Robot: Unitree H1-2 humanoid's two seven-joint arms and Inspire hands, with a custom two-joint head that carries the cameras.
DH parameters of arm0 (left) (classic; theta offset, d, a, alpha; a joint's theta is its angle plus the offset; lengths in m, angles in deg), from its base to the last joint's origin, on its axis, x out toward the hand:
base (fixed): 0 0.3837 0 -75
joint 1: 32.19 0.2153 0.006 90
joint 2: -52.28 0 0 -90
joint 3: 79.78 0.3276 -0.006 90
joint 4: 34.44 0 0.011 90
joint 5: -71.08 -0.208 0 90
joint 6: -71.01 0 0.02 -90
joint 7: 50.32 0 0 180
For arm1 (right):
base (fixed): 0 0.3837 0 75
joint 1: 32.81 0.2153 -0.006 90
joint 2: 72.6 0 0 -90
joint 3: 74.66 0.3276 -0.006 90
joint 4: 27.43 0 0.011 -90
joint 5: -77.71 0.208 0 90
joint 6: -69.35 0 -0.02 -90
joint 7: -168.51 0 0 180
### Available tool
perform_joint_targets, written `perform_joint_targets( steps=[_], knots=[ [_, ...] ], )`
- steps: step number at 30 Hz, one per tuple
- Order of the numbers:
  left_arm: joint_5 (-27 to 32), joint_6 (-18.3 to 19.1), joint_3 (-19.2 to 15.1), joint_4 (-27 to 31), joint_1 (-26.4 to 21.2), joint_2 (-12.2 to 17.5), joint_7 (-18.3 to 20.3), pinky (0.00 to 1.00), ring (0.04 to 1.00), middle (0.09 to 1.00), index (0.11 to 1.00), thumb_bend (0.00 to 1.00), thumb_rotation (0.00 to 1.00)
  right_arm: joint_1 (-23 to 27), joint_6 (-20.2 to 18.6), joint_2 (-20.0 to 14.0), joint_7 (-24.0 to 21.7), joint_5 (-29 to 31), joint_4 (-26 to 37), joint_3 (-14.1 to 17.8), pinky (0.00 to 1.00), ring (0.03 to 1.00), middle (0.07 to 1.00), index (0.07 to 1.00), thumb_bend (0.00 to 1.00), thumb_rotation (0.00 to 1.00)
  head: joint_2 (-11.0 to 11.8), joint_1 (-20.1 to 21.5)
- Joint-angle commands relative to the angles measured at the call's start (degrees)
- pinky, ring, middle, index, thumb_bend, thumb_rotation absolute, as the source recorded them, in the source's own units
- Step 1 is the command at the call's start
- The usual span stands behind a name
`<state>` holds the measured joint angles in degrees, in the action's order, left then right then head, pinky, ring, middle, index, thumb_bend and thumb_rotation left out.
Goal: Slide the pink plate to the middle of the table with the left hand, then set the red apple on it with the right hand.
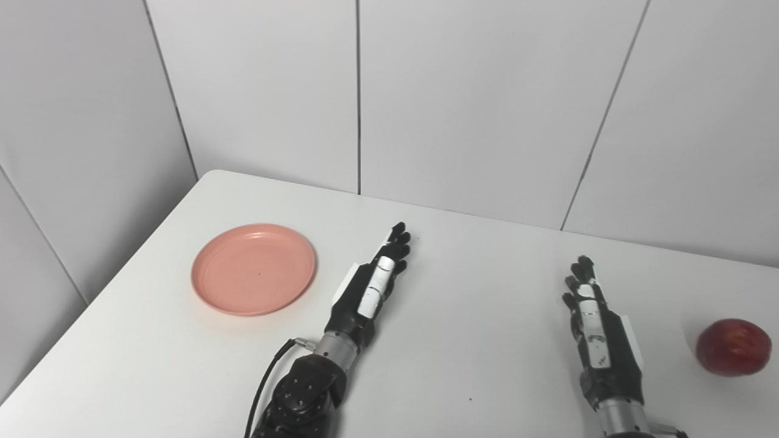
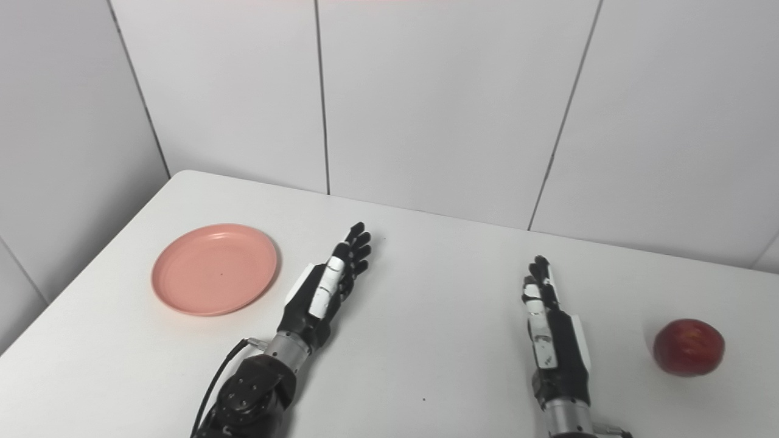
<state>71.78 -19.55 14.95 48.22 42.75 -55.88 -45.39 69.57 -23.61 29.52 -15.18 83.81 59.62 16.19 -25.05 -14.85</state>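
My left hand (image 1: pixel 368 289) and right hand (image 1: pixel 593 322) are held upright on edge over the white desk (image 1: pixel 475 340), fingers extended, holding nothing. The pink plate (image 1: pixel 254 269) sits just left of my left hand; the red apple (image 1: pixel 733 347) lies far right.

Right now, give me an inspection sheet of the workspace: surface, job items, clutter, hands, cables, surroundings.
Surface: white table, rounded far-left corner, a few tiny dark specks.
Job's things: pink plate on the left part of the table, empty, not yet in the middle; red apple near the right edge, resting on the table.
Clutter: nothing seen.
Hands: left hand open, fingers extended, just right of the plate and not touching it; right hand open, left of the apple and clear of it.
Cables: black cable running along the left forearm from the wrist.
Surroundings: white wall panels with dark seams behind and to the left of the table.
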Motion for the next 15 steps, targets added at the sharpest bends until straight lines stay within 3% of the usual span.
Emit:
perform_joint_targets(
  steps=[1, 15],
  knots=[
    [-1.91, -0.74, 0.5, 0.67, -1.43, -0.71, -1.54, 1.0, 1.0, 1.0, 1.0, 0.71, 1.0, 1.27, 2.42, -0.48, -1.8, 1.86, 0.88, 0.44, 1.0, 1.0, 1.0, 1.0, 0.65, 0.93, 0.58, -1.32],
    [-2.8, -1.87, 0.82, 0.94, -1.76, -0.76, -1.32, 1.0, 1.0, 1.0, 1.0, 0.69, 1.0, 1.11, 5.43, -1.88, -3.36, 2.75, -0.54, 1.63, 1.0, 1.0, 1.0, 1.0, 0.61, 0.93, 1.93, -2.9]
  ],
)
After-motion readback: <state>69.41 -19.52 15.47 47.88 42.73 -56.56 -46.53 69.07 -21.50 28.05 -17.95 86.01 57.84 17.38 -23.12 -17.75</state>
